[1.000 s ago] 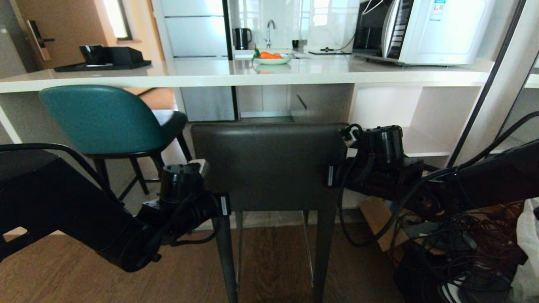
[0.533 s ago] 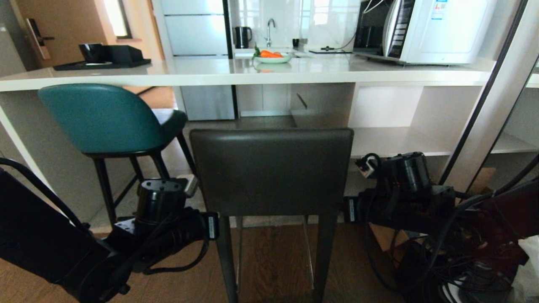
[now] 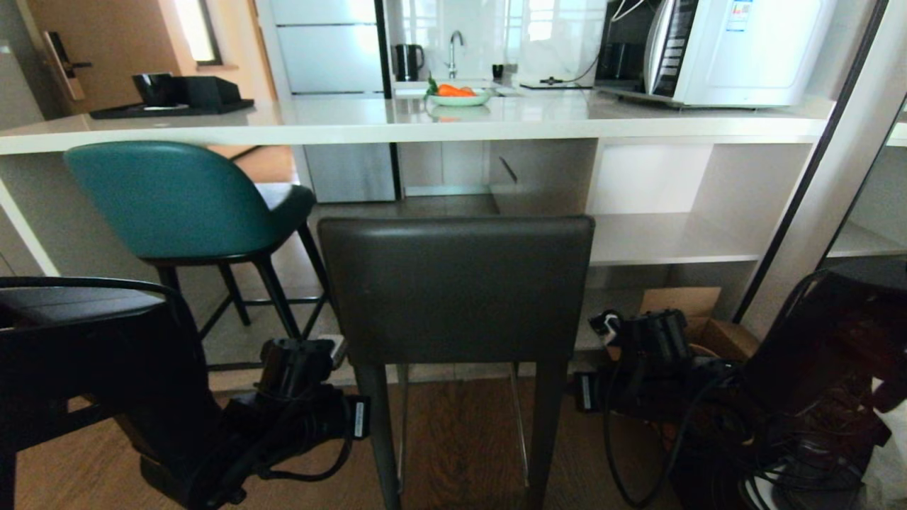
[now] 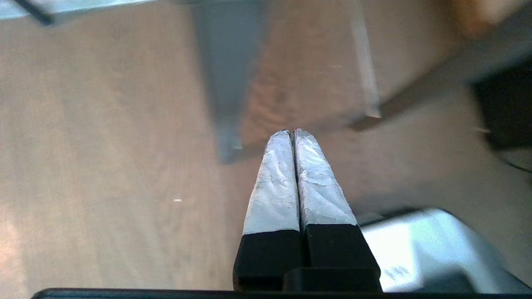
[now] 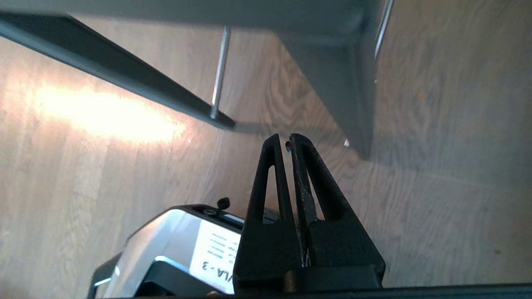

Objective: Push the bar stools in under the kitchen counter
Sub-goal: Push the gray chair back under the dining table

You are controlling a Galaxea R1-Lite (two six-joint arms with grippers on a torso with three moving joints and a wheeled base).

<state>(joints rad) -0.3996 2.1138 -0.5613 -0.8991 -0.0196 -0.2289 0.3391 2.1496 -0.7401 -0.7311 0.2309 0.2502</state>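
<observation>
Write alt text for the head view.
A dark grey stool stands before a white kitchen counter, with a teal stool to its left. The left gripper and right gripper hang low beside the grey stool's legs, neither holding anything.

I note a teal stool [image 3: 170,198] at left, a dark grey stool [image 3: 457,287] at centre, a glossy white counter [image 3: 397,124] beyond, and brown wood-grain floor [image 3: 460,453] nearest.

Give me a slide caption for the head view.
Dark grey stool and teal stool facing the white kitchen counter, both arms lowered beside the grey stool's legs.
</observation>
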